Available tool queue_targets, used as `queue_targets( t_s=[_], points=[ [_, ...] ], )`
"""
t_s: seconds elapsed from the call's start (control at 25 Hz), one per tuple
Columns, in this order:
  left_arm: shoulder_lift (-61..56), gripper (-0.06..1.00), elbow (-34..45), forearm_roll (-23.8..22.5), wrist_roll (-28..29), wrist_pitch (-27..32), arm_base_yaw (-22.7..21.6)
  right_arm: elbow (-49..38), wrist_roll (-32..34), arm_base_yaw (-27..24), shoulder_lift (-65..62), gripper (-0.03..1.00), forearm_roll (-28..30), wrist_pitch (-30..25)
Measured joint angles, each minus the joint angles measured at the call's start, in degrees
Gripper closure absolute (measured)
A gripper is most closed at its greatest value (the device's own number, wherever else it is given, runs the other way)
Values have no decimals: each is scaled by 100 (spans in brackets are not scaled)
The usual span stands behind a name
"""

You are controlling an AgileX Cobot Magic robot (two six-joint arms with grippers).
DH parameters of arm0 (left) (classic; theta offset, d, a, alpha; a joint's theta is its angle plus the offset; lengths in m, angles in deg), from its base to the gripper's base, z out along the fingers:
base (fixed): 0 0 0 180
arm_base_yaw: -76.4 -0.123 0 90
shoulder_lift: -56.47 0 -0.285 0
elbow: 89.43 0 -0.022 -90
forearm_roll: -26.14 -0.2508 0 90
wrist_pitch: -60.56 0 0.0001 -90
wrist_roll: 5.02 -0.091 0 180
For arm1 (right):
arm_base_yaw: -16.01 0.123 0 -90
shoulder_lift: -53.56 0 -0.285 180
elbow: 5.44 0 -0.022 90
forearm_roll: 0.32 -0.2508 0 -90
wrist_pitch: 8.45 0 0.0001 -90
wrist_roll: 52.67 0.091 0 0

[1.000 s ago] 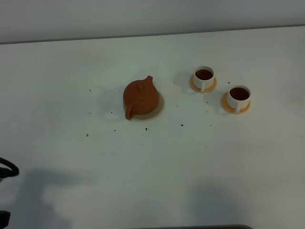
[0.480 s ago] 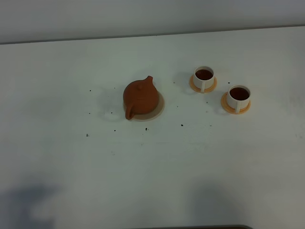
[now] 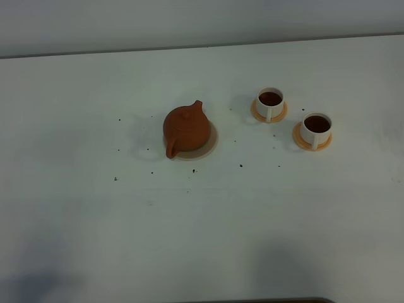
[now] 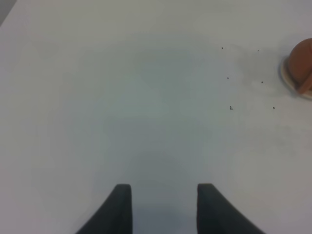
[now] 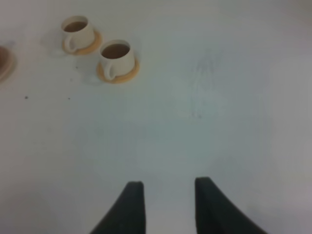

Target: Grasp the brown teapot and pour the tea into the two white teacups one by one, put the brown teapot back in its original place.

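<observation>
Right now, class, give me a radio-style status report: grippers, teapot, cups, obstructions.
Left gripper open, empty; right gripper open, empty. Brown teapot upright on beige coaster. Both white teacups hold tea, on saucers. Nothing blocking.

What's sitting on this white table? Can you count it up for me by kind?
Brown teapot: 1
Pale beige coaster under the teapot: 1
White teacups with dark tea, one nearer the teapot, one farther: 2
Orange-tan saucers under the cups: 2
Total: 6
</observation>
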Motion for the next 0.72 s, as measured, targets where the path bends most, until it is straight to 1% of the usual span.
queue_targets(
  t_s=[0.72],
  points=[
    [0, 62, 0, 0, -5, 0, 180, 0, 0, 0, 0, 73, 0, 0]
  ],
)
